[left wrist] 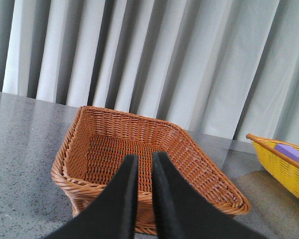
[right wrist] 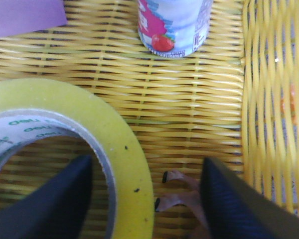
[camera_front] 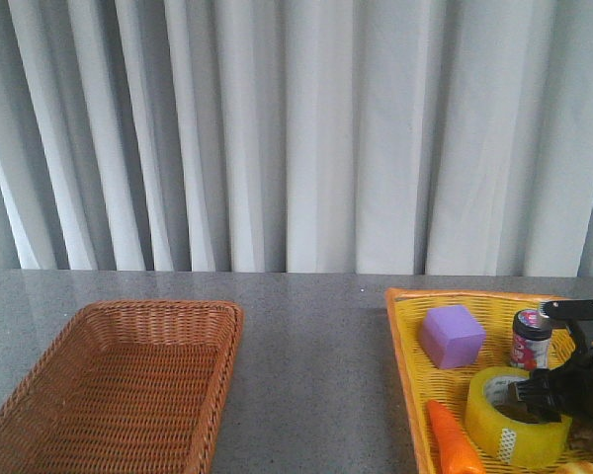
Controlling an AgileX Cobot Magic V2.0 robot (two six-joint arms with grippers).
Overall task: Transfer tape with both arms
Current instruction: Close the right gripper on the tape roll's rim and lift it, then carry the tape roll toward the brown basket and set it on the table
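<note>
The yellow tape roll [camera_front: 519, 430] with a white core lies flat in the yellow tray [camera_front: 405, 346] at the front right. My right gripper [camera_front: 546, 397] is down on it. In the right wrist view the right gripper [right wrist: 147, 160] is open and straddles the wall of the tape [right wrist: 114, 134]: one finger [right wrist: 65, 199] is inside the core, the other [right wrist: 229, 199] is outside it. My left gripper [left wrist: 144, 164] hovers before the brown wicker basket [left wrist: 109, 144], its fingers almost together and empty. The left arm is out of the front view.
In the tray, a purple cube [camera_front: 452, 336] and a small printed can [camera_front: 531, 339] stand behind the tape, and an orange carrot [camera_front: 453, 444] lies to its left. The brown basket [camera_front: 128, 385] sits at the front left. A small brown piece [right wrist: 182, 194] lies between the right fingers.
</note>
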